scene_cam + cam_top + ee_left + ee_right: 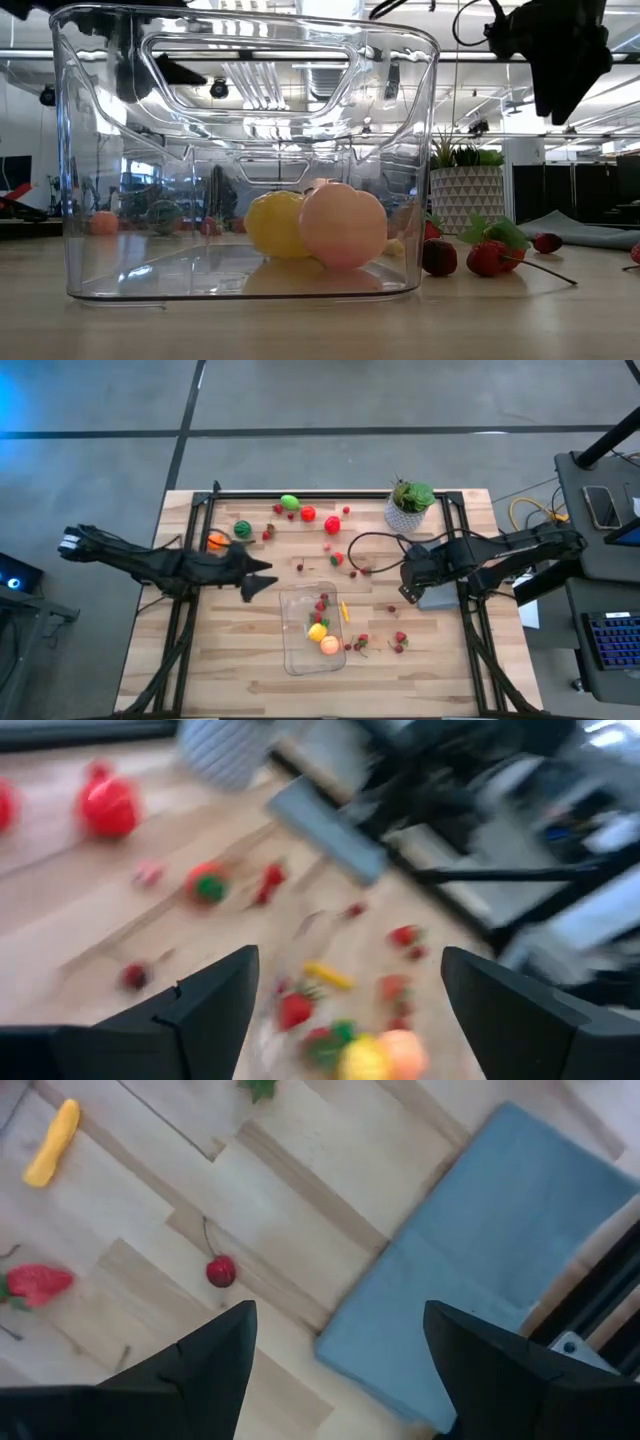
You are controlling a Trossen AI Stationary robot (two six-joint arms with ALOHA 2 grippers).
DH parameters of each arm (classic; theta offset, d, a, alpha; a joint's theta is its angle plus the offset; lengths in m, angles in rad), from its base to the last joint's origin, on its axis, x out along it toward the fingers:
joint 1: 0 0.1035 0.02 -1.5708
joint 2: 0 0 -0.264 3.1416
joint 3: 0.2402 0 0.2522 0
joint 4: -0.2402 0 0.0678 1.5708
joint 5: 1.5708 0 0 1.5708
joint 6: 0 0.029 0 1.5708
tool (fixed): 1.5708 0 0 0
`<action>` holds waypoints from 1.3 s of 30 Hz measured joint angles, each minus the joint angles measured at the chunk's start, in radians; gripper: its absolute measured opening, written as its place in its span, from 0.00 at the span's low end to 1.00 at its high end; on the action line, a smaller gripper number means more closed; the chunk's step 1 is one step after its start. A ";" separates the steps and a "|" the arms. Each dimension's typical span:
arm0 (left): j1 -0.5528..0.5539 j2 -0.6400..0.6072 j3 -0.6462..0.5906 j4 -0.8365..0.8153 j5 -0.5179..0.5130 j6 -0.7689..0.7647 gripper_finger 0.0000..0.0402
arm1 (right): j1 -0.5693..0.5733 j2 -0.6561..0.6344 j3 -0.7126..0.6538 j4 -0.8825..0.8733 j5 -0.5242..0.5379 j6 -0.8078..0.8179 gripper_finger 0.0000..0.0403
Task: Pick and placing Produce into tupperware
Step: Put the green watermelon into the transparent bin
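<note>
The clear tupperware (312,628) stands on the table's near middle. It holds a yellow piece (275,222), a peach piece (343,225) and small red strawberries (320,605). More Produce lies scattered on the table: a green piece (290,502), red pieces (308,514), a green ball (243,529), an orange piece (217,541) and strawberries (400,640). My left gripper (265,582) (350,1010) hovers open and empty by the container's far left corner. My right gripper (408,595) (340,1370) hangs open and empty right of the container, above a small cherry (221,1270).
A potted plant in a white pot (410,505) stands at the far right. A flat grey slab (490,1270) lies under the right arm near the table's right edge. A black cable (370,550) loops over the table's middle. A yellow stick (345,610) lies by the container's right wall.
</note>
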 joint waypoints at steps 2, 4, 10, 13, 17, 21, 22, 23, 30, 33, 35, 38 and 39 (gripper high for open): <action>0.039 0.057 0.083 -0.073 -0.003 0.028 0.75 | 0.000 0.000 -0.003 0.000 0.015 -0.034 0.69; 0.092 0.125 0.180 -0.243 0.007 0.080 0.75 | 0.000 0.000 -0.003 -0.001 0.032 -0.063 0.69; 0.344 0.371 0.500 -0.902 0.039 0.180 0.75 | -0.005 -0.001 -0.006 -0.001 0.053 -0.140 0.69; 0.500 0.466 0.598 -1.084 0.110 0.246 0.75 | -0.005 -0.002 -0.010 -0.002 0.053 -0.170 0.69; 0.697 0.556 0.658 -1.195 0.203 0.306 0.75 | -0.005 -0.003 -0.014 -0.002 0.062 -0.196 0.69; 0.837 0.639 0.665 -1.226 0.245 0.369 0.75 | -0.005 -0.003 -0.017 0.001 0.063 -0.213 0.69; 0.865 0.662 0.665 -1.233 0.244 0.385 0.75 | -0.005 -0.003 -0.018 0.004 0.063 -0.224 0.69; 0.893 0.687 0.665 -1.247 0.245 0.405 0.75 | -0.005 -0.003 -0.019 0.007 0.063 -0.236 0.69; 0.967 0.855 0.665 -1.286 0.163 0.626 0.75 | -0.005 -0.003 -0.035 0.066 0.063 -0.254 0.69; 0.967 0.922 0.665 -1.294 0.088 0.752 0.75 | -0.005 -0.003 -0.041 0.100 0.063 -0.216 0.69; 0.967 0.967 0.665 -1.304 0.056 0.813 0.75 | -0.005 -0.003 -0.043 0.110 0.063 -0.205 0.69; 0.967 1.036 0.665 -1.326 0.038 0.879 0.75 | -0.009 -0.003 -0.044 0.118 0.075 -0.198 0.69; 0.967 1.056 0.665 -1.337 0.034 0.887 0.75 | -0.012 -0.003 -0.044 0.125 0.082 -0.188 0.69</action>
